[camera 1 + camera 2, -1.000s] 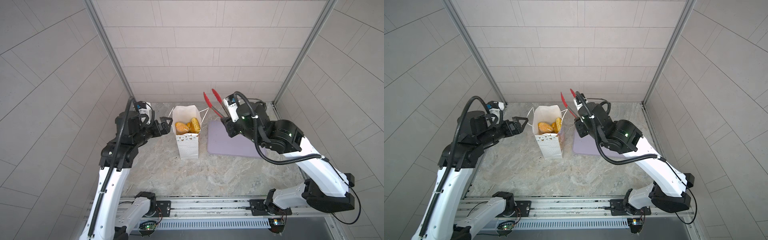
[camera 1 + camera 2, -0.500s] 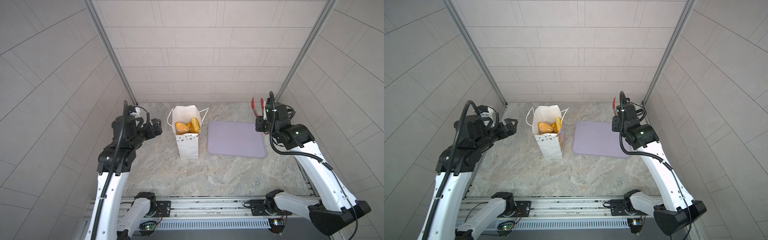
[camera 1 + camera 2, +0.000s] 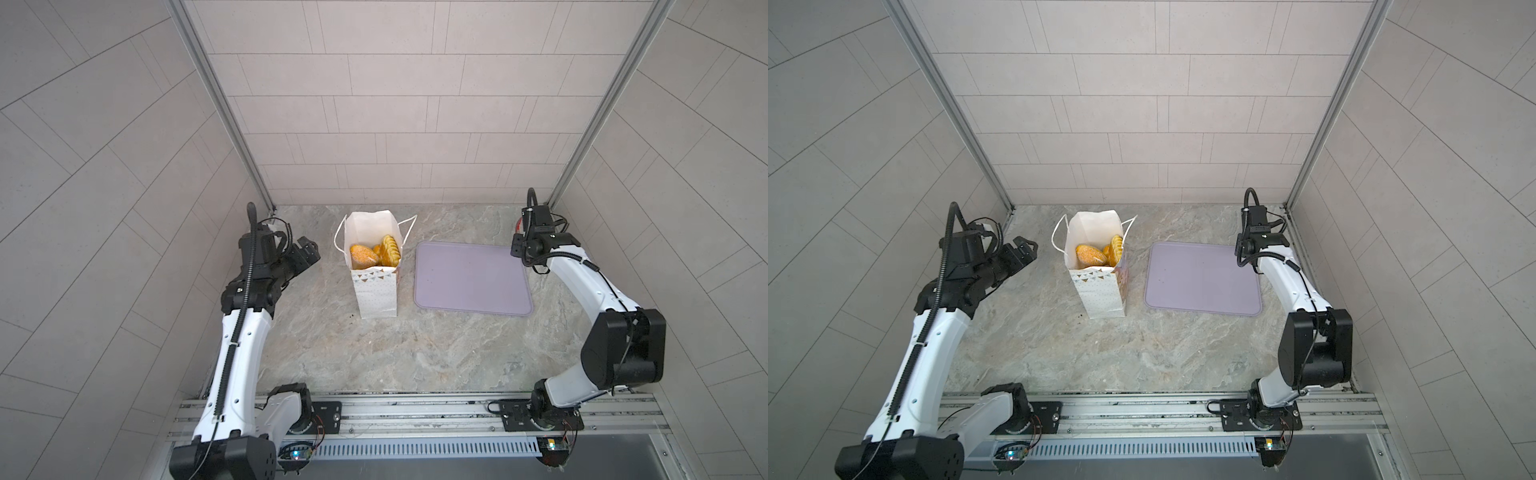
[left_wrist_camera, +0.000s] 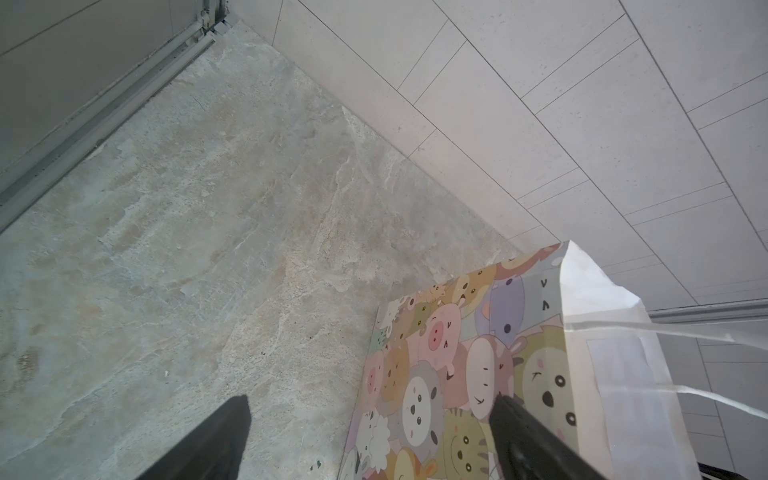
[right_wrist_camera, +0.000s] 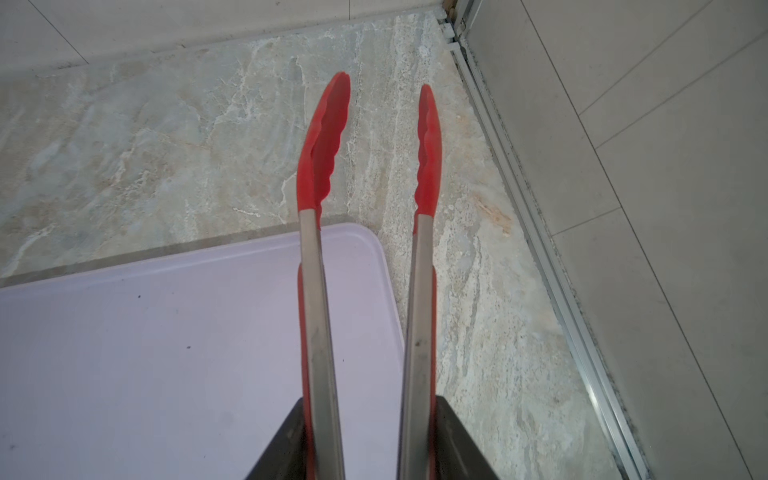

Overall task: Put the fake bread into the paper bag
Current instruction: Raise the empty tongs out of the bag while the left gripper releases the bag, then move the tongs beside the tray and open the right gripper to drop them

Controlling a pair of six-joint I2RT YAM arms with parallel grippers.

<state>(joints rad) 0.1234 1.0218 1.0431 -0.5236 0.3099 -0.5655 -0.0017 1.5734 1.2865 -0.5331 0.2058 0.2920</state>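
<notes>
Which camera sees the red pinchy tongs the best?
The right wrist view: the tongs fill it, both steel arms and red tips clear, gripped in the right claw. In a top view only a red sliver peeks from behind the right arm. The left wrist view shows none.

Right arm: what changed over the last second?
The right claw, still shut on the tongs, swung from beside the paper bag back to the far right corner. The open left claw pulled slightly away from the bag. Bag, fake bread and lilac tray stayed put.
</notes>
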